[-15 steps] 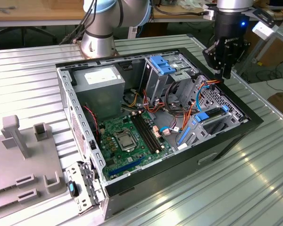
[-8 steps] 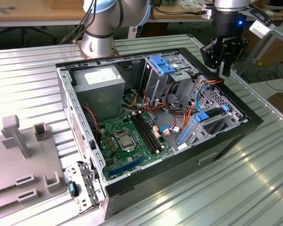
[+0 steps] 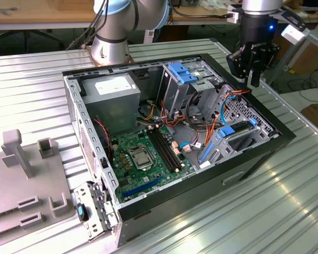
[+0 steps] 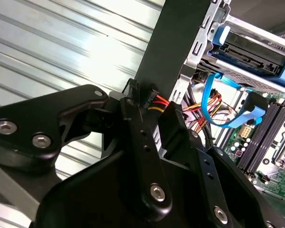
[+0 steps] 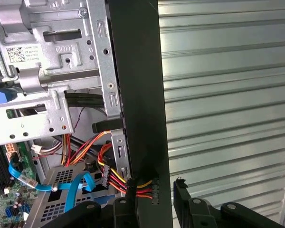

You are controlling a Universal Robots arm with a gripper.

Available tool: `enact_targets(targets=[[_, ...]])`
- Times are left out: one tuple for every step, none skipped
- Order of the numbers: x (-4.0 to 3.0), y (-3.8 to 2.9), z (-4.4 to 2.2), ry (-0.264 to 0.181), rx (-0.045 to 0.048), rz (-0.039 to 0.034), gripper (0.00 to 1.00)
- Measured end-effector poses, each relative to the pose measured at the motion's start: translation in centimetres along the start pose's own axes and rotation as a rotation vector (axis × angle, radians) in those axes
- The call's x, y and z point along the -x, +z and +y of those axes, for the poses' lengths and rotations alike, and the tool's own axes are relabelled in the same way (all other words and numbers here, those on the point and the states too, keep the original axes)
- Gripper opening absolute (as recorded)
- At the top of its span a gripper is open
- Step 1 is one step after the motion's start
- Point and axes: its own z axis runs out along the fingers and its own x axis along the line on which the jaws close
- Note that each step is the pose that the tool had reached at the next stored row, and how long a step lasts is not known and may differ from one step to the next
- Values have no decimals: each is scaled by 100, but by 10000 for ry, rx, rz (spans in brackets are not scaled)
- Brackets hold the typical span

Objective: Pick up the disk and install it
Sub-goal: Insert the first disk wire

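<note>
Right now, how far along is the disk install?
Done: the disk sits in a metal bay of the open case, blue rails on. In hand: the gripper is at the case edge by a power connector with red and yellow wires; I can't tell if it grips it. Left: the disk's rear ports look bare, and the blue data cable below looks unplugged.
</note>
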Motion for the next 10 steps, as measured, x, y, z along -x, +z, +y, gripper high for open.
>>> enact_targets(targets=[[4,5,-6,2,-1,1,44],[7,10,-11,3,-2,1,44],[12,15,-18,4,-2,1,44],[16,19,-22,5,-1,1,44],[22,23,-26,5,0,2,44],[24,25,-28,6,1,2,44],[26,33,-31,5,1,2,28],[25,34,-33,5,0,2,16],[39,-26,-55,5,0,3,16],[39,-27,-55,6,2,3,16]])
